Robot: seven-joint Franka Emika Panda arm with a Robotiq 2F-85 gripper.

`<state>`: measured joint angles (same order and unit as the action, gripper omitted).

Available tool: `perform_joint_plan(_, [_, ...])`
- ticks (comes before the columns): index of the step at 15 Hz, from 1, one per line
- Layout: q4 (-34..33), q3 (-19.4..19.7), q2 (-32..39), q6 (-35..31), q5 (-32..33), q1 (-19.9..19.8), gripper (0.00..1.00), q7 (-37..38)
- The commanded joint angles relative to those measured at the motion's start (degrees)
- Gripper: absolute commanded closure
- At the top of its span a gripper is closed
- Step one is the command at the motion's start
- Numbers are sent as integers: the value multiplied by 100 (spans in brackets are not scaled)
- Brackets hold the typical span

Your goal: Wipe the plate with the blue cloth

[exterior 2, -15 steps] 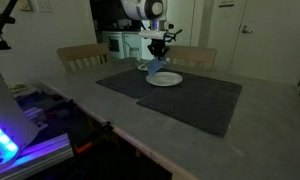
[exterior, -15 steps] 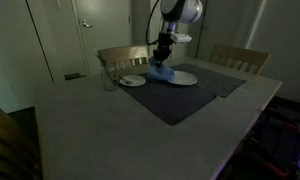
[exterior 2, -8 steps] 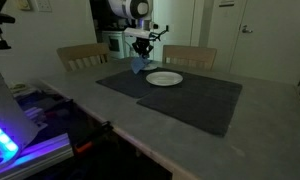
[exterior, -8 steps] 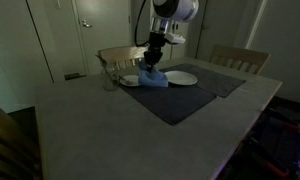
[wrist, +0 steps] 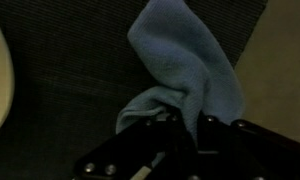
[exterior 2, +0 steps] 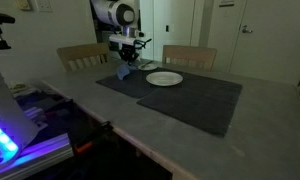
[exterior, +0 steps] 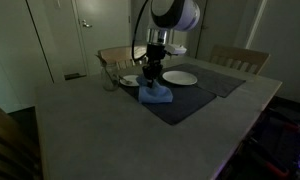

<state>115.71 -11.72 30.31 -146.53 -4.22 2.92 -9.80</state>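
No legible text, no labels, brands, numbers or signs (frames dim and blurred)

Crumpled blue cloth (exterior: 156,93) pinched at top, draping down; white plate (exterior: 180,77) flat nearby.

Blue cloth (exterior: 155,93) now off plate (exterior: 179,77)

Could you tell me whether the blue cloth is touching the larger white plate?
Apart: in an exterior view, dark mat shows between the blue cloth and the larger white plate.
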Motion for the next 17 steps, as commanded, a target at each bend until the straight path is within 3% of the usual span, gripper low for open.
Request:
perform_joint_plan(1, [374,22,-77,-361,-88,101,97,121])
perform_joint_plan(5, [515,-23,-33,-716,-94,103,97,123])
perform_joint_plan(7, [540,20,-71,-809,-24,128,61,154])
perform_joint_plan(10, [423,187,-204,-753,165,192,40,252])
perform_joint_plan(15, [316,781,-682,-528,1044,534,5,775])
perform_joint_plan(17, [340,847,-812,-532,1220,560,0,860])
